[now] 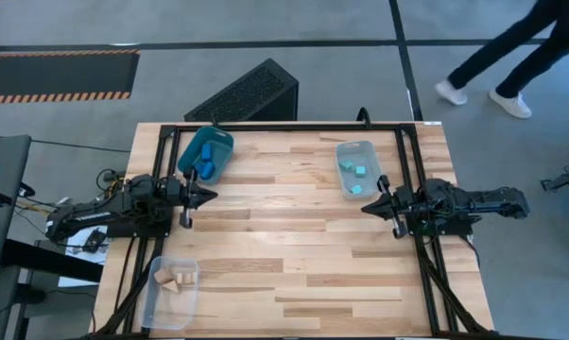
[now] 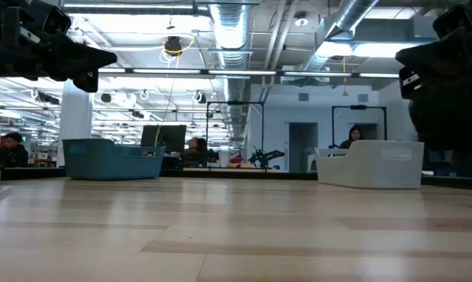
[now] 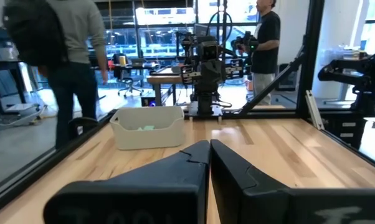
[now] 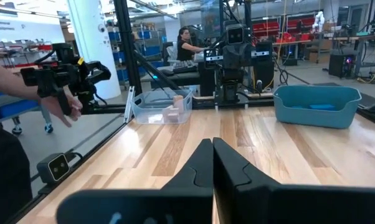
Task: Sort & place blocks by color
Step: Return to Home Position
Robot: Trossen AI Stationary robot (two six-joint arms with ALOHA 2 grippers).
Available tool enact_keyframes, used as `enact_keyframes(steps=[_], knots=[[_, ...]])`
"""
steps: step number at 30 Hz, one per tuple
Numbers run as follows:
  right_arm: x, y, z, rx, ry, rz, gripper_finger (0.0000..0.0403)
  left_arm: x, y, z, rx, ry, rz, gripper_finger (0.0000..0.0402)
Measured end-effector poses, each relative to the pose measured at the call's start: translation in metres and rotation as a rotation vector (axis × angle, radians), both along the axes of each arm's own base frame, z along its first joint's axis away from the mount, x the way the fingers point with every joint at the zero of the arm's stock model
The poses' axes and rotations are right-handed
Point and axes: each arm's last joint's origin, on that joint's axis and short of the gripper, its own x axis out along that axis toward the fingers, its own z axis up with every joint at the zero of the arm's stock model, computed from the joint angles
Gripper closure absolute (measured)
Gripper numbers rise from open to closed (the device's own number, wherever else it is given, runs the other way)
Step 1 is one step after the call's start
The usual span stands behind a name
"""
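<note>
Darker blue blocks lie in a teal bin at the table's far left. Light cyan blocks lie in a clear bin at the far right. Tan wooden blocks lie in a clear bin at the near left. My left gripper is shut and empty at the left edge, pointing toward the table's middle. My right gripper is shut and empty at the right edge, pointing toward the middle. No block lies loose on the table.
The teal bin also shows in the right wrist view, the cyan-block bin in the left wrist view. A black frame runs along the table's far and side edges. A person walks beyond the far right corner.
</note>
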Motion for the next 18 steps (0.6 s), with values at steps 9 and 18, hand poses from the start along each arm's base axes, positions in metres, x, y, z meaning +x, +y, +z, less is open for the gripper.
enact_keyframes(steps=[9,18], knots=[[0.0,0.0,0.0,0.0,0.0,0.0,0.0391,0.0,0.0008,-0.0005,-0.005,0.005,0.027,0.04],[0.0,0.0,0.0,0.0,0.0,0.0,0.0391,0.0,0.0008,-0.0005,-0.005,0.005,0.028,0.04]])
